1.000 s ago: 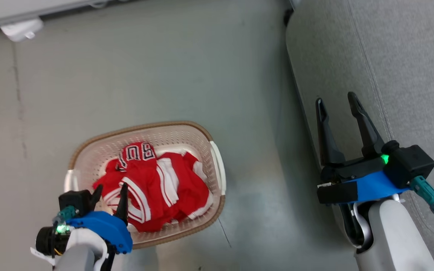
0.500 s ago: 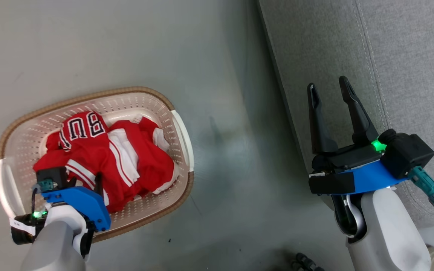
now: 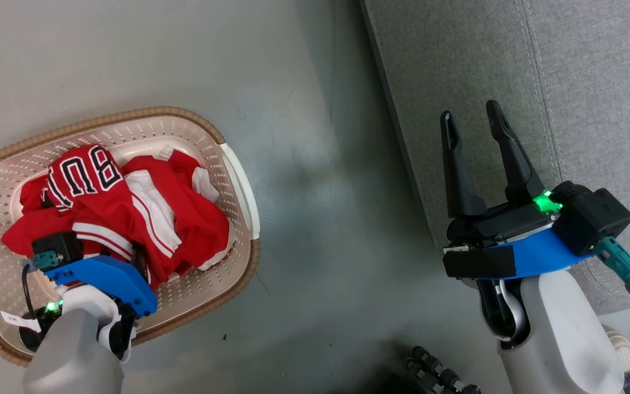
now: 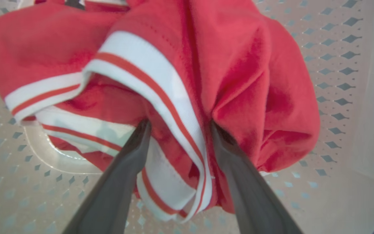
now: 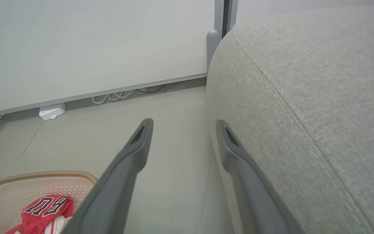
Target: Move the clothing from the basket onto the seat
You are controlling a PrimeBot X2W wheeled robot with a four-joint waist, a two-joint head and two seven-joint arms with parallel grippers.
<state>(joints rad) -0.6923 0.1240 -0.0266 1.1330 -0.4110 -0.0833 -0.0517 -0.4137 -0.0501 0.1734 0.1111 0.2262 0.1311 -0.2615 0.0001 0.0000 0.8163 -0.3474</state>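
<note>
— Where's the clothing [image 3: 129, 213]?
— In the basket [image 3: 240, 180]. The left tool [image 4: 178, 125], jaws spread, digs into it, with a fold between them, not pinched.
— The right tool [image 3: 469, 109]?
— Wide open, empty, by the seat [image 3: 512, 54] edge.

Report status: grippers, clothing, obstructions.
Left gripper open, astride a fold of clothing in the basket. Right gripper open, empty, beside the seat. No obstruction seen between basket and seat.
</note>
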